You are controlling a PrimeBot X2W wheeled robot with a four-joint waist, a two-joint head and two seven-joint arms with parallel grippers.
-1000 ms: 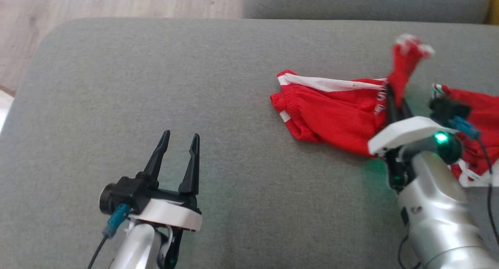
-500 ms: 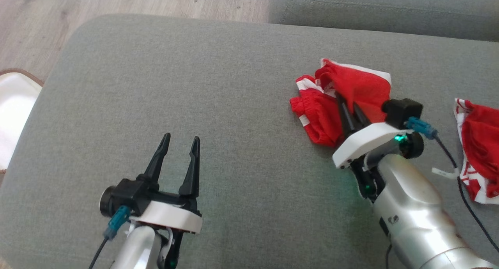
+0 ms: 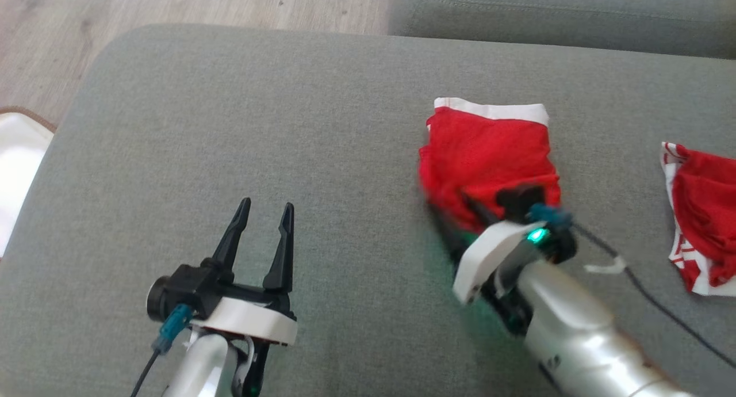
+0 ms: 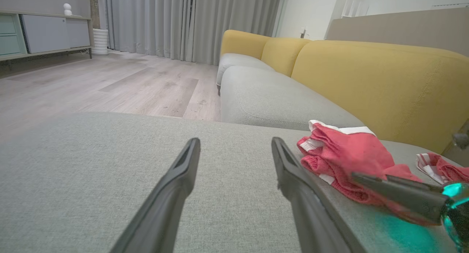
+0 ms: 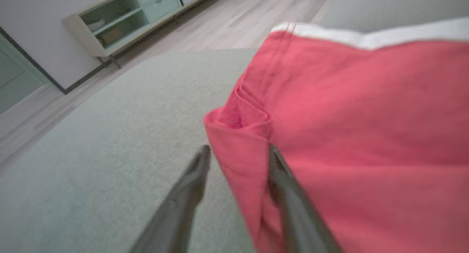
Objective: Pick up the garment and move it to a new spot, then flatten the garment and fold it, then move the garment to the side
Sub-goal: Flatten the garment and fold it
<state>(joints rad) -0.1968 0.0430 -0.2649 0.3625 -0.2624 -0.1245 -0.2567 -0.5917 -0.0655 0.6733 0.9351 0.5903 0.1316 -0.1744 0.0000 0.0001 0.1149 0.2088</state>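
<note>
Two red pieces lie on the grey cushion (image 3: 287, 115): the garment (image 3: 489, 149), right of centre with its white band at the far edge, and another red-and-white cloth (image 3: 698, 213) well apart at the right. The right gripper (image 5: 238, 152) is at the garment's near left corner, jaws partly open astride a fold, not clamping it. The left gripper (image 3: 265, 204) hangs at the near left, jaws spread, holding nothing.

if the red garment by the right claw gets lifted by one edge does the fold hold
Probably flops: the red garment looks thin and soft, lying in limp layers on the grey cushion. Likely light, since it lies nearly flat. Pushed, it would probably bunch rather than slide on that woven fabric.
</note>
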